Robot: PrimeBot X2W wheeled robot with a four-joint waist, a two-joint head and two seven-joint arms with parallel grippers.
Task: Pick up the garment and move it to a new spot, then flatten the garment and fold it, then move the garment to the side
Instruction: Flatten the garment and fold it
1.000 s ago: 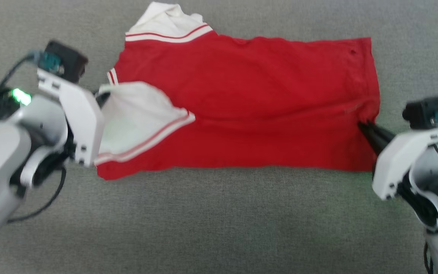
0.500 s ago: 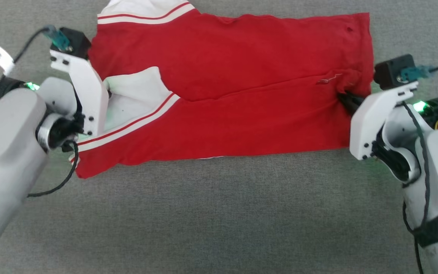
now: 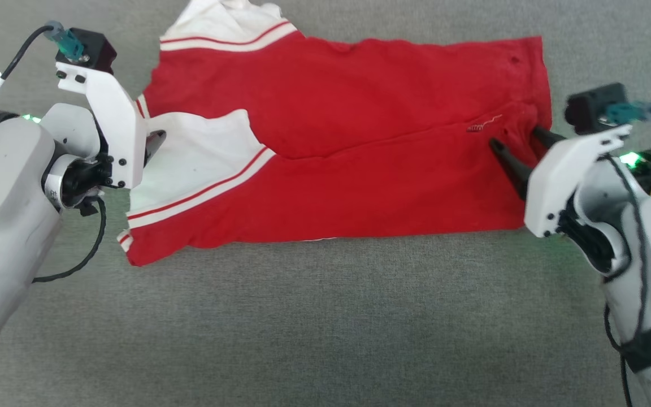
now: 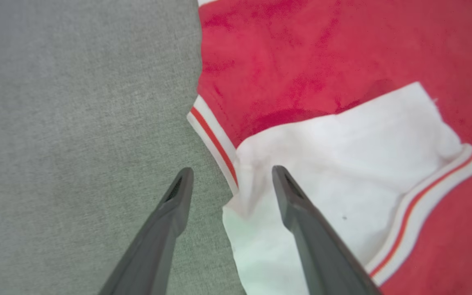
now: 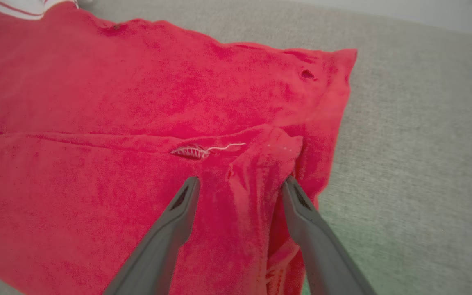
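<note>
The garment (image 3: pixel 370 96) is red with white sleeves and lies on the grey cloth surface, folded over lengthwise. Its front half rests on the back half along a slanted edge. One white sleeve (image 3: pixel 190 164) with red stripes lies on top at the left. My left gripper (image 3: pixel 153 141) stands open at that sleeve; in the left wrist view the left gripper (image 4: pixel 231 174) straddles the sleeve's (image 4: pixel 342 155) striped edge. My right gripper (image 3: pixel 517 141) is open at the garment's right end. In the right wrist view the right gripper (image 5: pixel 241 182) has a raised red ridge of the garment (image 5: pixel 117 94) between its fingers.
The grey woven surface (image 3: pixel 325 316) stretches all around the garment, with wide room in front of it. A second white sleeve (image 3: pixel 218 25) sticks out at the garment's far left corner. Black cables hang from both wrists.
Both grippers were shut on the garment's ends and now stand open. The folded-over half has settled on the lower layer. The head camera has shifted.
</note>
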